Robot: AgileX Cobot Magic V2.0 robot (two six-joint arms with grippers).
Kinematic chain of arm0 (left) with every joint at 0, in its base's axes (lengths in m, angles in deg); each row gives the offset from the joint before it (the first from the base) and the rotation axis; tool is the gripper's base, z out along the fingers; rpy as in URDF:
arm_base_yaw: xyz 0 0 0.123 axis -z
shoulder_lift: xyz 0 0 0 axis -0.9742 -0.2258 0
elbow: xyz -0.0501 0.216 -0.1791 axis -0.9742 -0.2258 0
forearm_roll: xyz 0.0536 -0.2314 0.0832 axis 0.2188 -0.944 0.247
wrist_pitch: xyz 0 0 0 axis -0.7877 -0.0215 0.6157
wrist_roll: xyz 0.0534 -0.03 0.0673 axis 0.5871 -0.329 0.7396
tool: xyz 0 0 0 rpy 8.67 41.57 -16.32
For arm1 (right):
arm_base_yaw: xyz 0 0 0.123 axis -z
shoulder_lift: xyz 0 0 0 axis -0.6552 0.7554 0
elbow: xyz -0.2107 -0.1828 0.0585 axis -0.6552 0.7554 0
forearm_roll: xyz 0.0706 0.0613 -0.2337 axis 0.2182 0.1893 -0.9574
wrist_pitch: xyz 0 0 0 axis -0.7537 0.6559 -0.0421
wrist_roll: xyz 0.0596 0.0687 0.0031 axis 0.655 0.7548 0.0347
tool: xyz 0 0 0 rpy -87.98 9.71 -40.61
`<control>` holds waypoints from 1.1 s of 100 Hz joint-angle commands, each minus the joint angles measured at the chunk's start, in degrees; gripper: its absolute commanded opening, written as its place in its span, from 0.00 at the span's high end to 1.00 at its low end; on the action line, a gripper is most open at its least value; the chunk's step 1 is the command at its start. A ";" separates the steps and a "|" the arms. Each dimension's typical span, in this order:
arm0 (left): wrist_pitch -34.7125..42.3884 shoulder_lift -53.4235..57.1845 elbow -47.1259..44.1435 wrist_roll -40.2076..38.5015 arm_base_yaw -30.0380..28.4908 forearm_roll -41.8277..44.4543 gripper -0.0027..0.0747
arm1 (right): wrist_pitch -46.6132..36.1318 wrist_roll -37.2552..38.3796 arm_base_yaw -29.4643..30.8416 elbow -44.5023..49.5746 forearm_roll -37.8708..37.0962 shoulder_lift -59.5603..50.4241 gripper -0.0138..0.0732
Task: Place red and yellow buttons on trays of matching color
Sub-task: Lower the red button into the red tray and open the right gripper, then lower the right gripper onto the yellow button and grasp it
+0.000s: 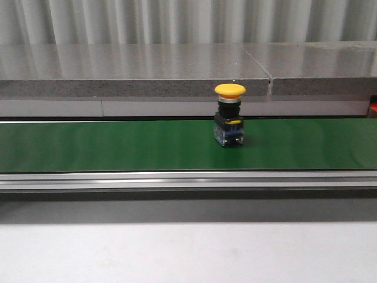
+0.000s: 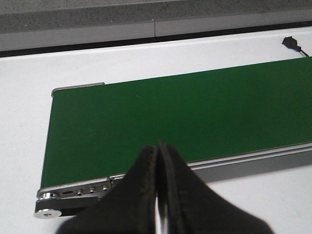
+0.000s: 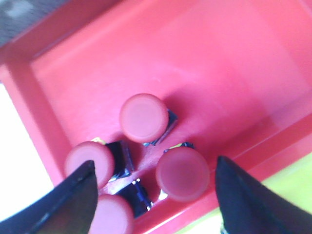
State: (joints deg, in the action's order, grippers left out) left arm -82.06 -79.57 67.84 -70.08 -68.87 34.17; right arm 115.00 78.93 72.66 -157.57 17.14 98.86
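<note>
Front view shows the white table (image 1: 188, 253) under everything, and across it runs the long green conveyor belt (image 1: 118, 144), the biggest thing on it, with a grey stone ledge (image 1: 129, 71) behind. A yellow button (image 1: 230, 121) stands upright on the belt, right of the middle, its yellow cap on top of a black body. Neither of my arms shows in this view.

My left wrist camera looks over one end of the same belt (image 2: 170, 117), bare green there. My left claw (image 2: 157, 195) hangs above the belt's near rail with its two dark fingers pressed together, nothing between them.

My right wrist camera looks down into the red tray (image 3: 219, 63). Four red buttons (image 3: 144, 117) stand clustered in it near one wall, caps up. My right claw (image 3: 153, 195) is spread wide above them, one finger (image 3: 78, 195) at each side of the group, gripping nothing. A strip of yellow shows just past the tray's rim.
</note>
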 commanded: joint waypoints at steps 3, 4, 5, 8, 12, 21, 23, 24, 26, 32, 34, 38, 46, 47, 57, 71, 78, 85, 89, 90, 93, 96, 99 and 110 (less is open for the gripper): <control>4.58 -0.07 1.41 0.13 0.42 -0.30 0.99 | -0.81 -2.55 -0.62 -1.63 0.09 -6.46 0.25; 4.58 -0.07 1.41 0.13 0.42 -0.30 0.99 | -0.80 -2.65 -0.74 -1.63 0.09 -6.85 0.25; 4.58 -0.07 1.41 0.13 0.42 -0.30 0.99 | -0.75 -2.89 -1.00 -1.63 0.09 -7.07 0.25; 4.58 -0.07 1.41 0.13 0.42 -0.30 0.99 | -0.58 -3.40 -1.52 -1.63 0.09 -8.16 0.25; 4.58 -0.07 1.41 0.13 0.42 -0.30 0.99 | -0.46 -3.69 -2.43 -1.63 0.09 -9.18 0.25; 4.58 -0.07 1.41 0.13 0.42 -0.30 0.99 | 0.04 -3.68 -4.59 -1.63 0.09 -11.82 0.25; 4.58 -0.07 1.41 0.13 0.42 -0.30 0.99 | 0.21 -3.68 -4.92 -1.63 0.04 -12.38 0.25; 4.58 -0.07 1.41 0.13 0.42 -0.30 0.99 | 0.34 -3.68 -5.23 -1.63 0.04 -12.56 0.25; 4.58 -0.07 1.41 0.13 0.42 -0.30 0.99 | 0.43 -3.68 -5.69 -1.63 -0.02 -13.16 0.25; 4.58 -0.07 1.41 0.13 0.42 -0.30 0.99 | 1.09 -3.68 -6.89 -1.63 -0.02 -14.73 0.25; 4.58 -0.07 1.41 0.13 0.42 -0.30 0.99 | 1.38 -3.68 -7.34 -1.63 -0.02 -15.29 0.25; 4.58 -0.07 1.41 0.13 0.42 -0.30 0.99 | 2.06 -3.70 -8.21 -1.63 -0.21 -16.10 0.25; 4.58 -0.07 1.41 0.13 0.42 -0.30 0.99 | 3.39 -3.74 -9.64 -1.63 -0.61 -17.99 0.25; 4.58 -0.07 1.41 0.13 0.42 -0.30 0.99 | 3.50 -3.74 -9.87 -1.63 -0.73 -18.13 0.25; 4.58 -0.07 1.41 0.13 0.42 -0.30 0.99 | 4.94 -3.81 -11.26 -1.56 -1.27 -20.43 0.25; 4.58 -0.07 1.41 0.13 0.42 -0.30 0.99 | 7.08 -4.11 -13.40 -0.98 -1.85 -23.59 0.25; 4.58 -0.07 1.41 0.13 0.42 -0.30 0.99 | 7.20 -4.11 -14.73 0.29 -1.86 -25.26 0.25; 4.58 -0.07 1.41 0.13 0.42 -0.30 0.99 | 7.20 -4.11 -16.04 2.03 -1.86 -26.96 0.25; 4.58 -0.07 1.41 0.13 0.42 -0.30 0.99 | 7.14 -4.06 -16.86 3.24 -1.86 -27.70 0.25; 4.58 -0.07 1.41 0.13 0.42 -0.30 0.99 | 7.14 -4.05 -17.00 3.46 -1.86 -28.01 0.25; 4.58 -0.07 1.41 0.13 0.42 -0.30 0.99 | 7.09 -4.05 -17.53 4.27 -1.86 -28.48 0.25; 4.58 -0.07 1.41 0.13 0.42 -0.30 0.99 | 7.08 -4.01 -18.12 5.17 -1.74 -29.00 0.25; 4.58 -0.07 1.41 0.13 0.42 -0.30 0.99 | 7.08 -4.01 -18.59 5.84 -1.74 -29.38 0.25; 4.58 -0.07 1.41 0.13 0.42 -0.30 0.99 | 7.29 -4.01 -20.70 8.13 -1.60 -30.41 0.25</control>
State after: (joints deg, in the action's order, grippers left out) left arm -82.06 -79.57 67.84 -70.08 -68.87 34.17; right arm 124.91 75.63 53.41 -149.68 15.33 71.04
